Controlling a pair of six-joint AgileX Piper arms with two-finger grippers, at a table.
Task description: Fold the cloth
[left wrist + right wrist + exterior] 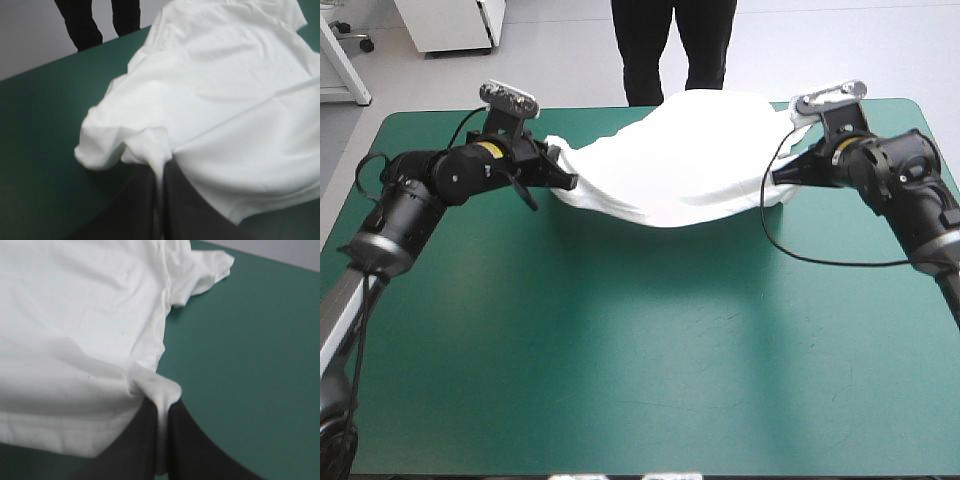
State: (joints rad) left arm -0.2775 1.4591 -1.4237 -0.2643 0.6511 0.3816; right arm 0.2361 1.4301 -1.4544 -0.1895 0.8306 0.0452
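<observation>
T-shirt, only one, sags between left fingers and right fingers, two pairs, each clamped on its edge.

Count now: one white T-shirt, far side. Two grippers: left gripper, right gripper. One teal-green table beneath.

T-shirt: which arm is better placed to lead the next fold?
Neither clearly: left gripper and right gripper are each shut on an edge of the T-shirt, about level with each other, so probably both together.
</observation>
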